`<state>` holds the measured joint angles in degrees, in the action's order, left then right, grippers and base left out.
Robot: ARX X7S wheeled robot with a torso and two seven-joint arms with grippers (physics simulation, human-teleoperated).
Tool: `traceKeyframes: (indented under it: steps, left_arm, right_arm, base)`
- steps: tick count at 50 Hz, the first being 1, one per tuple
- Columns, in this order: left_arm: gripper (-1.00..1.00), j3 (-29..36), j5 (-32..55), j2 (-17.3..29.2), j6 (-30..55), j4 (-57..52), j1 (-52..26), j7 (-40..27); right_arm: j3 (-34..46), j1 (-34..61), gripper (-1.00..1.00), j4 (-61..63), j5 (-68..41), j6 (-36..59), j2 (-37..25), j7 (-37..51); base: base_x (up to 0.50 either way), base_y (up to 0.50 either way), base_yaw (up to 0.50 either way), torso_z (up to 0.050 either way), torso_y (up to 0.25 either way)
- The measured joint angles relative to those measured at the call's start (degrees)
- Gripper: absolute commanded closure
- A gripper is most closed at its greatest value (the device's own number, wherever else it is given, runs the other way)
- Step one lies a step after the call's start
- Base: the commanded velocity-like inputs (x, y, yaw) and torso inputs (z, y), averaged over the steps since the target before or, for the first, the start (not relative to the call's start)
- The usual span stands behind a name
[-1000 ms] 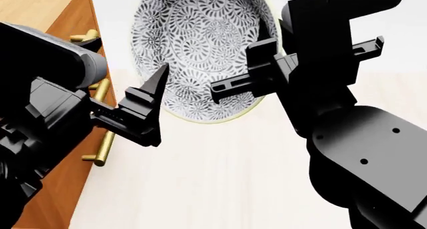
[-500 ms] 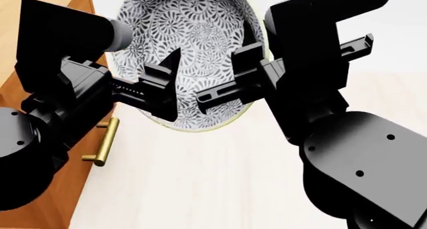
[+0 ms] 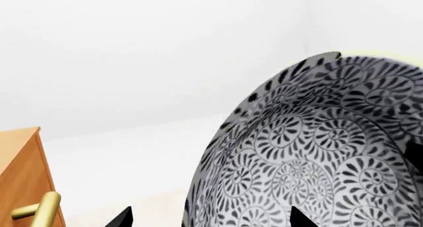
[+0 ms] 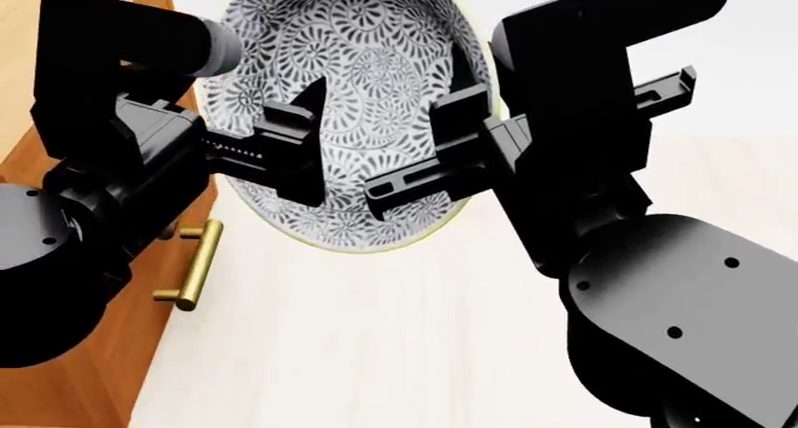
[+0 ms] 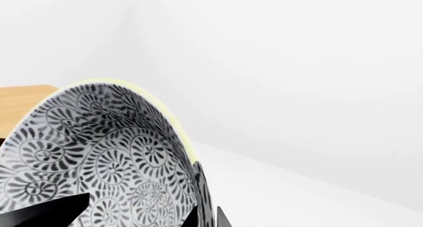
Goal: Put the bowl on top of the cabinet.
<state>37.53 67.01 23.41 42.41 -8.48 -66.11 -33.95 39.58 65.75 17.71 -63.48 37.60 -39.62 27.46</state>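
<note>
Ceramic bowl [image 4: 355, 92] (floral-patterned, tilted toward us) held aloft beside the cabinet [image 4: 119, 35]. We see the right gripper [image 4: 455, 129] clamping its rim; the left gripper [image 4: 293, 143] straddles the opposite wall, its grip we cannot tell.

I'm standing in a bare simulated room, plain white walls [image 5: 297, 78], pale wood-look floor [image 4: 374, 335], a wooden drawer cabinet [image 4: 137, 344] with brass handles [image 4: 193, 264], home-like

head looks down; wrists close on bowl [image 4: 362, 82].
</note>
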Motion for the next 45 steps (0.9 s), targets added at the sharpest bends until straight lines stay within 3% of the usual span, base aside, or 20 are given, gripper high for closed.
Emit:
traceKeyframes:
  steps: [21,22,45]
  left_arm:
    - [-1.00,1.1,-3.0,-1.9,-2.6,8.3,-0.5,3.9]
    - [1.00,1.1,-3.1,-2.0,-2.7,8.5,-0.5,4.0]
    - [1.00,1.5,-1.8,-1.1,-3.6,5.2,-0.3,5.2]
  right_arm:
    - [-0.2,-0.2,1.00,0.8,-0.4,0.4,-0.7,0.5]
    - [-0.2,-0.2,1.00,0.8,-0.4,0.4,-0.7,0.5]
    - [0.3,-0.5,1.00,-0.1,-0.4,0.4,-0.7,0.8]
  base:
    - [0.00,0.00,0.00,0.000,0.000]
    - [0.00,0.00,0.00,0.000,0.000]
    - [0.00,0.00,0.00,0.000,0.000]
